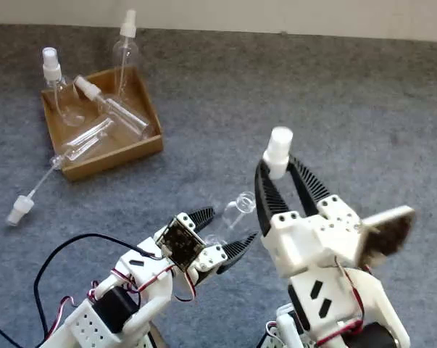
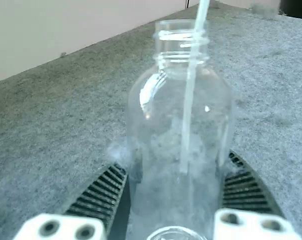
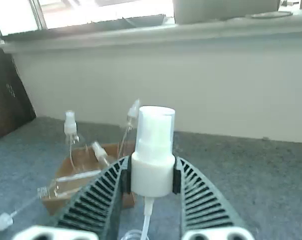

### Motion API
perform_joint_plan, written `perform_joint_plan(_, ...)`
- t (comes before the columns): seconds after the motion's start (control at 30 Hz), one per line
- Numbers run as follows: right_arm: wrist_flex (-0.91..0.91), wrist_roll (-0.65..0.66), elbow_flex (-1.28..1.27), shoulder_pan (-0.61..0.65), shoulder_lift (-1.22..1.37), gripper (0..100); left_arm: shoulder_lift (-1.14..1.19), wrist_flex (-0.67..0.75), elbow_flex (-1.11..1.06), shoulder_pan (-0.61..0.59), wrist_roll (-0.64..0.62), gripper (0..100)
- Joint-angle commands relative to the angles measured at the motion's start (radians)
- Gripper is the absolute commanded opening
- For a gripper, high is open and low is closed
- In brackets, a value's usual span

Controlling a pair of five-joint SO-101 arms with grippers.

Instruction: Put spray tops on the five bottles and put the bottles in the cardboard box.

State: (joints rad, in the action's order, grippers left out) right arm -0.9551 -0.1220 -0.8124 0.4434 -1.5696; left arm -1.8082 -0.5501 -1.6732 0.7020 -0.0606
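- Well, on my screen the grey carpeted table [image 1: 348, 94] spans the high view.
- The cardboard box [image 1: 117, 156] sits far off to the left, with capped bottles [image 1: 120, 112] standing and lying in it.
- I see the right gripper [image 1: 277, 163] [image 3: 152, 165] raised above the table. Its ribbed fingers are clamped on either side of a white spray top [image 1: 278, 148] [image 3: 152, 150], whose head sticks up beyond the fingertips.
- The left gripper [image 1: 225, 228] [image 2: 172, 185] is low and just beside it, its fingers pressed to the sides of a clear bottle [image 1: 236, 210] [image 2: 181, 130] with an open neck.
- The dip tube [image 2: 191, 100] runs down through that neck into the bottle.
- A loose spray top [image 1: 19, 209] lies on the carpet near the box.
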Motion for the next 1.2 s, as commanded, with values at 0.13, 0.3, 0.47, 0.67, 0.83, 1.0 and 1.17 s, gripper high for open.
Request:
perform_joint_plan(0.13,-0.182,0.152,0.008,0.209,-0.005,16.7,-0.022,0.021,0.013,-0.024,-0.025,12)
perform_joint_plan(0.3,-0.269,0.209,0.010,0.219,-0.012,16.7,-0.022,0.021,0.012,-0.024,-0.023,12)
perform_joint_plan(0.47,-0.344,0.275,0.018,0.220,-0.013,16.7,-0.022,0.021,0.015,-0.025,-0.021,12)
perform_joint_plan(0.67,-0.355,0.279,0.016,0.216,-0.013,16.6,-0.022,0.023,0.048,-0.102,-0.023,12)
perform_joint_plan(0.83,-0.349,0.278,-0.021,0.214,-0.013,15.5,-0.022,0.023,0.073,-0.232,-0.025,12)
perform_joint_plan(1.0,-0.288,0.282,-0.110,0.213,-0.013,0.8,-0.022,0.026,0.140,-0.366,-0.026,12)
perform_joint_plan(1.17,-0.180,0.278,-0.214,0.214,-0.013,1.2,-0.022,0.028,0.191,-0.492,-0.026,12)
